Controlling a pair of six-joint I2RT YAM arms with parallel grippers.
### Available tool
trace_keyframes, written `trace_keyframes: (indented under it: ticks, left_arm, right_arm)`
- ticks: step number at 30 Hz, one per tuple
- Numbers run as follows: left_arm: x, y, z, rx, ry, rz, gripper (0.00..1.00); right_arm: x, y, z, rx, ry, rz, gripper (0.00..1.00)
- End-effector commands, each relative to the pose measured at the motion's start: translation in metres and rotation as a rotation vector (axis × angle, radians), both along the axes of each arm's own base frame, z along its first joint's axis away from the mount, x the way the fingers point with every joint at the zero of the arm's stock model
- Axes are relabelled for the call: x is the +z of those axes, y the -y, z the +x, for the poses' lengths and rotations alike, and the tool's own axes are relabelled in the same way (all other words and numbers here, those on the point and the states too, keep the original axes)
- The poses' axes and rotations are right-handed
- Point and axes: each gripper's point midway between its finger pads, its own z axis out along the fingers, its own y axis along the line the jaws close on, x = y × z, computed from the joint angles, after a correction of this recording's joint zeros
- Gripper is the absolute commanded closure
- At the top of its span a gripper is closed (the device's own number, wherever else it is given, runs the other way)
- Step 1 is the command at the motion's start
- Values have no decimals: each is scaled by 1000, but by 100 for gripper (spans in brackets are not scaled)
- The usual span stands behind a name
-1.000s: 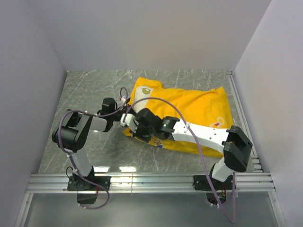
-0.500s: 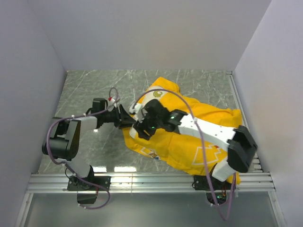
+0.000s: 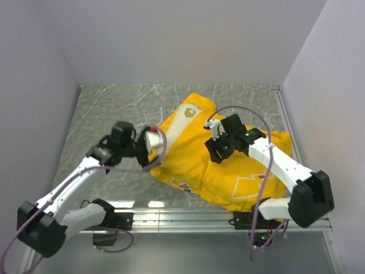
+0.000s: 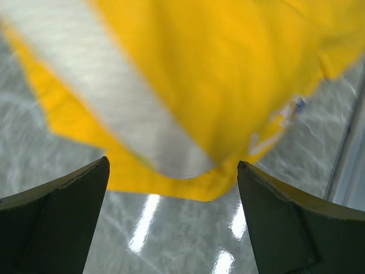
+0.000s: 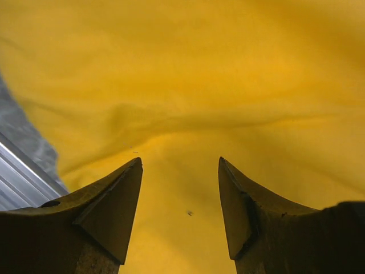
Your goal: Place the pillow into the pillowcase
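Compared with half a second ago, the right end effector [image 5: 180, 159] is no longer at the left edge beside the other arm. It is now over the middle of the fabric, and the left arm reaches from lower and further out.

The cream-white flat pillow [image 4: 120, 103] shows only as a blurred pale band, so I judge it is nearly all inside the bright yellow printed fabric pillowcase [image 3: 239, 165]. The pillowcase lies rumpled on the grey-green marbled worktop [image 3: 108, 108].

Both end effectors are spread wide and hold nothing. The left end effector [image 4: 172, 161] hovers just off the case's left corner.

To do this step well, I think the left one should pinch only the upper hem. The right one can press on the bulk while the hem is drawn over the band.
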Motion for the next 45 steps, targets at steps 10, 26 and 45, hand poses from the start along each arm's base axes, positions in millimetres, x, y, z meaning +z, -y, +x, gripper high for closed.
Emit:
trace_keyframes:
  ticks: [10, 26, 45]
  left_arm:
    - [-111, 80, -47, -349, 486, 417, 1]
    - [13, 124, -102, -432, 96, 167, 100]
    - [176, 13, 129, 306, -750, -868, 100]
  right_arm:
    - [-53, 11, 30, 3, -163, -57, 38]
    - [103, 81, 84, -167, 169, 100, 35]
    - [295, 236, 165, -612, 661, 75, 25]
